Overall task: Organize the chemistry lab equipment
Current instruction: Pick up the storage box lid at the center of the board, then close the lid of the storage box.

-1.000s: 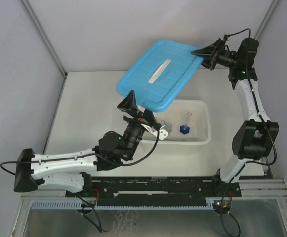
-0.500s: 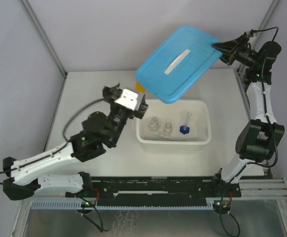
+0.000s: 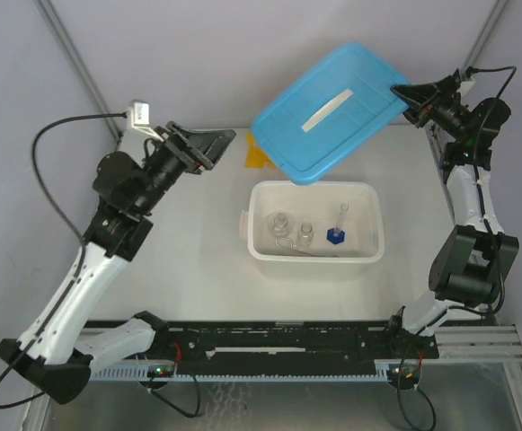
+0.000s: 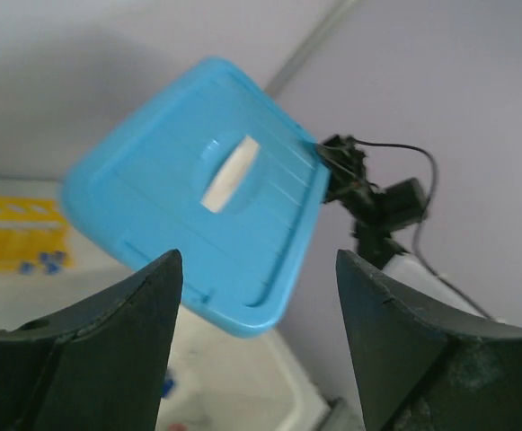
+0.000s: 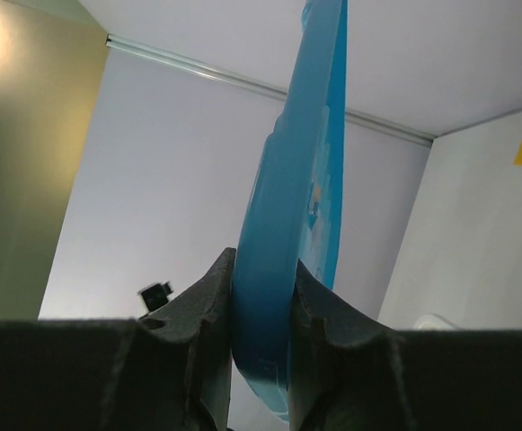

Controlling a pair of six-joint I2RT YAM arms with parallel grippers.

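- Lid [image 3: 331, 111] off the tub, held up in the air above the back of the table; my right gripper [image 3: 407, 93] is clamped on its edge, and the right wrist view shows both fingers [image 5: 205, 310] pinching the blue rim.
- Left gripper [image 3: 208, 144] raised over the table's back left, jaws apart, nothing between them; it points toward the lid.
- White tub [image 3: 365, 253] open at mid-table, so access is done.
- Still inside the tub: two small clear glass vessels [image 3: 281, 222], a blue-based tall tube [image 3: 337, 232], and a thin metal piece [image 3: 293, 246] on the floor, probably the tongs.
- Yellow tube rack [image 3: 257, 158] sits on the table behind the tub, partly hidden under the lid; in the left wrist view, small blue-capped tubes [image 4: 41, 264] lie just beside the rack [image 4: 13, 233].
- Green-tipped stick: can't find it in any view.
- My judgement: early stage. Opening step done; sorting itself not started, nothing visibly racked.
- Left: put the lid down somewhere, empty the tub, load tubes into the rack, arrange the rest.
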